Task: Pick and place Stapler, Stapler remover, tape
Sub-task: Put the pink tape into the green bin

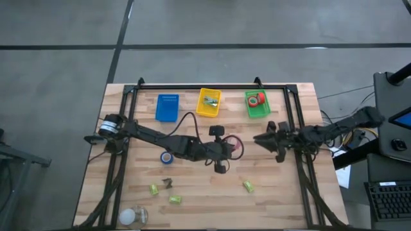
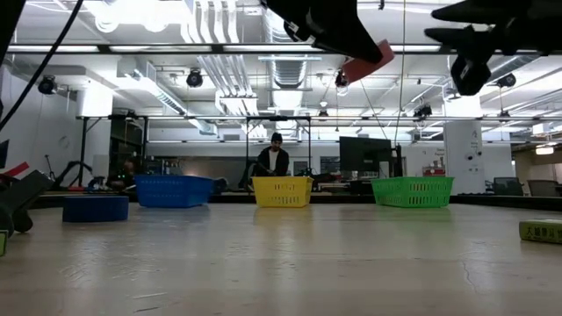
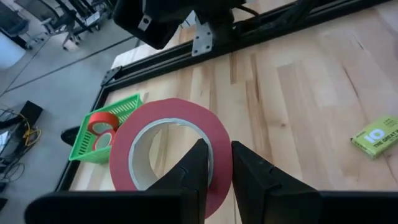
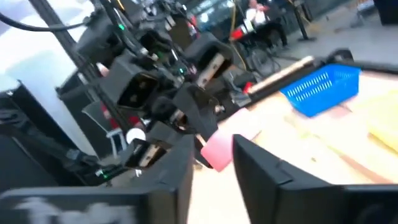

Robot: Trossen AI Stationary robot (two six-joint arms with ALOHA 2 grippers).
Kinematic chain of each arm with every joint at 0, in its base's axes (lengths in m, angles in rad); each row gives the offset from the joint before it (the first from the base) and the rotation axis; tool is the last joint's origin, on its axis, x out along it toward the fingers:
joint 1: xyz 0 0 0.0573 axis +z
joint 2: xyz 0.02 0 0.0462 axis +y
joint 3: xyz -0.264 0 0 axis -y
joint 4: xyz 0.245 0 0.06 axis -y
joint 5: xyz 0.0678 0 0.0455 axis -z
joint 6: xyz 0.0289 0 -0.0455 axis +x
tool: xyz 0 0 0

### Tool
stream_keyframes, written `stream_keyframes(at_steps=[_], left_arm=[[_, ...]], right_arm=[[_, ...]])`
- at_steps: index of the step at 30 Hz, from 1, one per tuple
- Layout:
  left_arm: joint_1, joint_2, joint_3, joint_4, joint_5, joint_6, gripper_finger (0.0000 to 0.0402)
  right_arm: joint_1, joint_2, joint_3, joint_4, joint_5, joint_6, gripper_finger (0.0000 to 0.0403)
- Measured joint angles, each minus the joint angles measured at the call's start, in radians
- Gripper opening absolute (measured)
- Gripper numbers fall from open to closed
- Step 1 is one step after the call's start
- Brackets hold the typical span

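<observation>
Wooden slats form the counter point(image 1: 276, 199), which carries a black frame along its far edge and sides. Three baskets stand in a row near the far edge: a blue basket point(image 1: 167, 107), a yellow basket point(image 1: 209, 102) and a green basket point(image 1: 257, 104). The green basket holds red tape rolls point(image 1: 256, 99); the yellow basket holds small items that cannot be identified.

Left gripper point(image 1: 232, 147): positioned over the middle of the counter, raised clear of the surface. Its jaws are closed on the rim of a red tape roll point(image 3: 171, 149). In the left wrist view one finger point(image 3: 194, 167) sits inside the ring and the other outside it, and the roll hangs upright between them.

Right gripper point(image 1: 260, 138): positioned over the counter toward the right edge, just beside the left gripper and pointing at it. Its jaws stand apart and hold nothing.

A blue tape roll point(image 1: 166, 156) lies flat on the counter left of centre, partly under the left arm. Three small green boxes point(image 1: 247, 186) lie toward the near edge. A dark small object point(image 1: 167, 183) lies beside one of them. A pale round object point(image 1: 131, 215) lies at the near left corner.

In the low view, a person point(image 2: 275, 158) shows in the room beyond the yellow basket.
</observation>
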Motion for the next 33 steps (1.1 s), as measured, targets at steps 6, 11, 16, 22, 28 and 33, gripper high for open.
stream_keyframes(at_steps=[6,11,16,22,28,33], left_arm=[[-0.002,0.0,-0.001,-0.001,-0.019,0.019,0.0058],[-0.004,0.0,-0.015,-0.004,-0.028,0.059,0.0058],[-0.004,0.001,-0.029,-0.011,-0.055,0.058,0.0058],[-0.004,0.002,-0.032,-0.017,-0.08,0.058,0.0058],[-0.017,0.002,-0.032,-0.018,-0.093,0.06,0.0058],[-0.018,0.002,-0.032,-0.027,-0.099,0.047,0.0058]], right_arm=[[-0.097,0.118,0.039,-0.028,-0.08,0.114,0.0194],[-0.175,0.218,0.067,-0.028,-0.13,0.156,0.0242],[-0.205,0.309,0.121,-0.028,-0.182,0.162,0.0266],[-0.206,0.447,0.191,-0.028,-0.187,0.139,0.0278],[-0.21,0.513,0.243,-0.025,-0.187,0.082,0.0274],[-0.211,0.535,0.261,-0.029,-0.185,0.081,0.0245]])
